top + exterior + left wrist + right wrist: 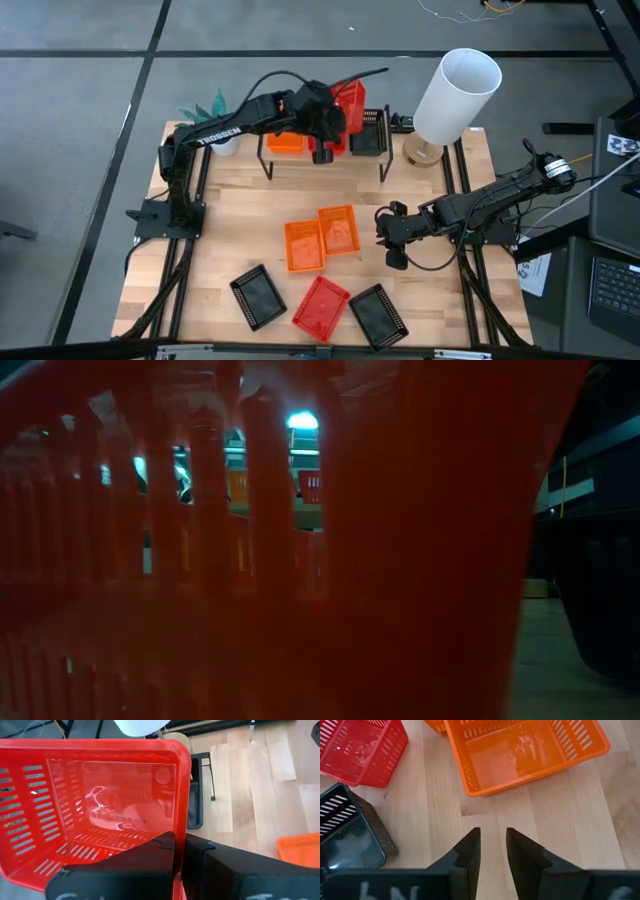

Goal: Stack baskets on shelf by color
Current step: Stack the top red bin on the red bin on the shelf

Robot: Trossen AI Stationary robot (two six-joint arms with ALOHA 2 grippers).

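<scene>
Setting, high view: a wooden table [250,215] stands on a grey floor, with a white cylindrical lamp [455,95] at upper right of the frame.
Shelf, high view: the shelf [325,150] sits at upper centre; an orange basket [285,142] lies on its left part and a black basket [368,130] on its right.
Left gripper, high view: the left gripper [335,125] is over the shelf's middle, holding a tilted red basket [349,108].
Loose baskets, high view: two orange baskets [304,245] [338,229] lie side by side at table centre; along the lower edge lie a black basket [257,296], a red basket [321,304] and another black basket [378,315].
Right gripper, high view: the right gripper [393,240] hangs just right of the orange pair.
Low view: a red basket wall [300,560] fills the frame; the shelf shows faintly through its slots.
Left wrist view: the fingers [150,857] clamp the red basket's [95,805] side wall.
Right wrist view: the fingers [470,847] stand narrowly parted, holding nothing, over bare wood below an orange basket [520,750]; a red basket [360,747] and a black basket [347,835] lie at left.
</scene>
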